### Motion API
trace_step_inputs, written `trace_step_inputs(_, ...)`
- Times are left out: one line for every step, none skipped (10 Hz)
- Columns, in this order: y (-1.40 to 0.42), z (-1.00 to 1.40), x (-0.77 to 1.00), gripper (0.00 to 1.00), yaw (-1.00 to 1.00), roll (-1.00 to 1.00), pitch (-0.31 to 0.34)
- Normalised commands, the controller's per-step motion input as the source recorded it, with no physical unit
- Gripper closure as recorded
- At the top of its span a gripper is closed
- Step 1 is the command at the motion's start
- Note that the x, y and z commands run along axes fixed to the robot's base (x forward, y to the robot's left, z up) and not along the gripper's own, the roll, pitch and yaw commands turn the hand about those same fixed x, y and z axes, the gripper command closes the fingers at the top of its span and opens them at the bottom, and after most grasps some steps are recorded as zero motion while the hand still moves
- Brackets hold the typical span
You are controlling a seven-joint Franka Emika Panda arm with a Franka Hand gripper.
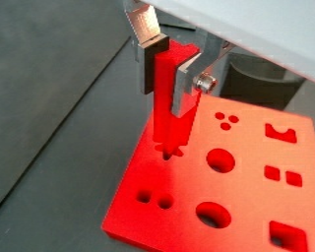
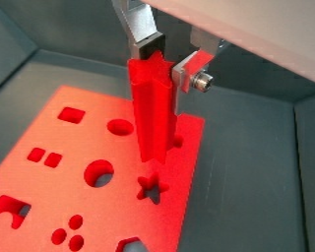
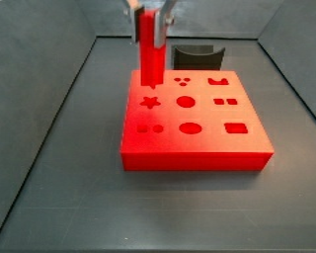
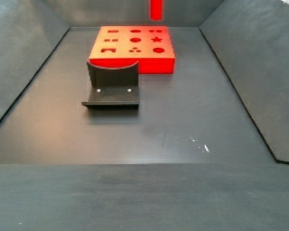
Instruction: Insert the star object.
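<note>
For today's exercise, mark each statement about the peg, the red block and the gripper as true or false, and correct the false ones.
1. The gripper holds the star object upright. True.
2. The star object is already seated in the star hole. False: its lower end is above the red block, the hole still open.
3. The dark grey curved piece lies on the floor beside the block. True.
4. The block has only round holes. False: squares, a star and other shapes show.
</note>
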Motion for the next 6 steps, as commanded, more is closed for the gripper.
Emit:
trace_step_inputs(0.0, -0.28, 0.16, 1.0, -0.33, 0.31, 0.0)
trace_step_inputs(0.18, -0.27, 0.28, 1.0, -0.23, 0.0, 0.0)
trace_step_inputs(0.43, -0.38, 0.35, 1.0, -0.28, -0.14, -0.047)
trace_step_inputs(0.49, -0.4, 0.28, 1.0, -0.25, -0.2, -0.049)
trace_step_inputs(0.31, -0.39, 0.11, 1.0, -0.08, -0.11, -0.033)
trace_step_inputs(0.0, -0.34, -0.14, 1.0, -0.01, 0.0, -0.016)
